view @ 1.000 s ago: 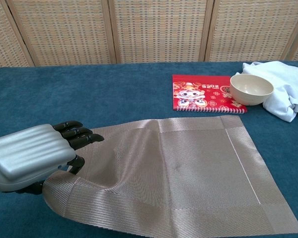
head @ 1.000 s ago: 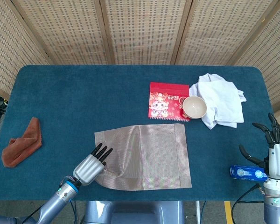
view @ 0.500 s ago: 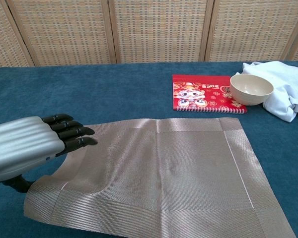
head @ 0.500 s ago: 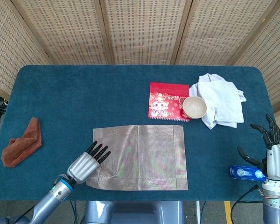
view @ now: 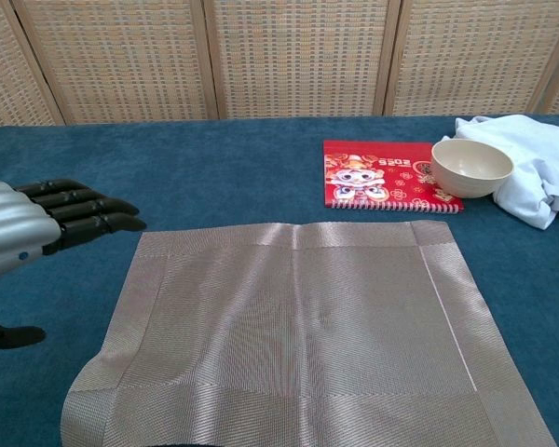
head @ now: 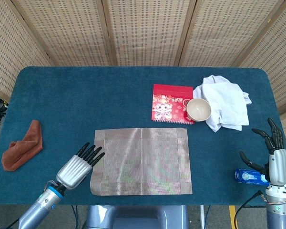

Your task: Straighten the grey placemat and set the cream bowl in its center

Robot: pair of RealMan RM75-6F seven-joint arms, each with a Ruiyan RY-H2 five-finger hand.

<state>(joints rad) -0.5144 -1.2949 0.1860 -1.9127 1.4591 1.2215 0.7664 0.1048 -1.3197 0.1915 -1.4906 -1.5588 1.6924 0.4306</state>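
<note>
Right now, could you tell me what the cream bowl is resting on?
The cream bowl sits on the right corner of the red booklet, beside the white cloth. What lies directly beneath the bowl is hidden.

**Woven mat, matt felt, glazed bowl**

The grey placemat [head: 141, 161] is a coarse weave with a faint sheen and a ribbed border. It lies on the table [head: 86, 100], which is covered in matt, felt-like blue cloth. Beyond the placemat, the cream bowl [head: 199, 110] looks smooth and softly glossy, the red booklet [head: 169, 102] is printed paper, and the white cloth [head: 226, 102] is soft and crumpled. The left hand [head: 78, 165] has a ribbed, silvery, satin back and black fingers [view: 84, 207].
</note>
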